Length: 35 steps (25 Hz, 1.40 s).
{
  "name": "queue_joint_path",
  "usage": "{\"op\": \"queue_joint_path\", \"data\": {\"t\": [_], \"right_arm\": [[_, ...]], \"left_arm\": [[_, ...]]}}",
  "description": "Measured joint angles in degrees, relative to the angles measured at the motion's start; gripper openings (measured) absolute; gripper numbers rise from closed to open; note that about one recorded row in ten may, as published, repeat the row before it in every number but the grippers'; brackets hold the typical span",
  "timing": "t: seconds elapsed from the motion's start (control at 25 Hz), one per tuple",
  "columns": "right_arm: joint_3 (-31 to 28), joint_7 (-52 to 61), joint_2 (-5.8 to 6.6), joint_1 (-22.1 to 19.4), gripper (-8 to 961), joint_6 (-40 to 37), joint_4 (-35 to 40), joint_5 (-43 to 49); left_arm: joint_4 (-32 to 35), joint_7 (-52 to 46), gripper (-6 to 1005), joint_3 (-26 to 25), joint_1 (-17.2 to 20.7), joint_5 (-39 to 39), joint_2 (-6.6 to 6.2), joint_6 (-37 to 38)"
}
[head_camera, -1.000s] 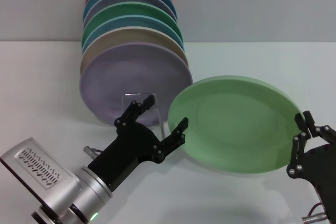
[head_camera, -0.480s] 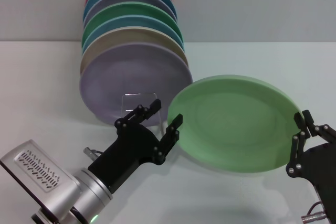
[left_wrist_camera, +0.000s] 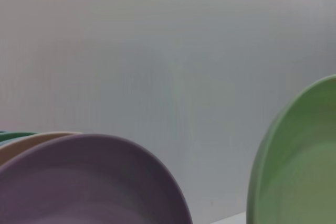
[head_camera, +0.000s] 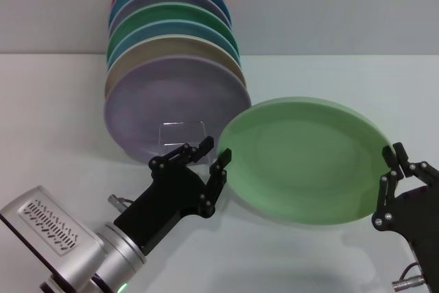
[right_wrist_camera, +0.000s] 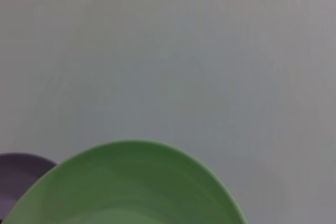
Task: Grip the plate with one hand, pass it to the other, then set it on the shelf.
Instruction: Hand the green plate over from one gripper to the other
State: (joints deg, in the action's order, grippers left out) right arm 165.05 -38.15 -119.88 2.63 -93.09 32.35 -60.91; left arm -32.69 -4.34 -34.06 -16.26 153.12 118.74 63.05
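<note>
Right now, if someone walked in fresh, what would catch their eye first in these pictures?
Probably the pale green plate, held tilted above the white table, its right rim pinched by the right gripper while the left gripper, fingers open, reaches at its left rim. Next, the row of coloured plates standing behind at the left, a lilac plate in front.

No readable text, labels, brands, numbers or signs on anything
</note>
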Motion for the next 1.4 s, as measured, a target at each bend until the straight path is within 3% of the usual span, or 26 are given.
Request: {"op": "queue_joint_path", "data": {"t": [0.2,1.4], "right_arm": [[0.00,0.00,0.00,0.01,20,0.09,0.00,0.00],[0.09,-0.64,0.00,-0.06,20,0.90,1.09,0.00]], "left_arm": [[0.00,0.03,287,0.04,0.00,0.00,0.03,0.03],[-0.60,-0.01,210,-0.17,0.09,-0.33,0.00,-0.30]]}}
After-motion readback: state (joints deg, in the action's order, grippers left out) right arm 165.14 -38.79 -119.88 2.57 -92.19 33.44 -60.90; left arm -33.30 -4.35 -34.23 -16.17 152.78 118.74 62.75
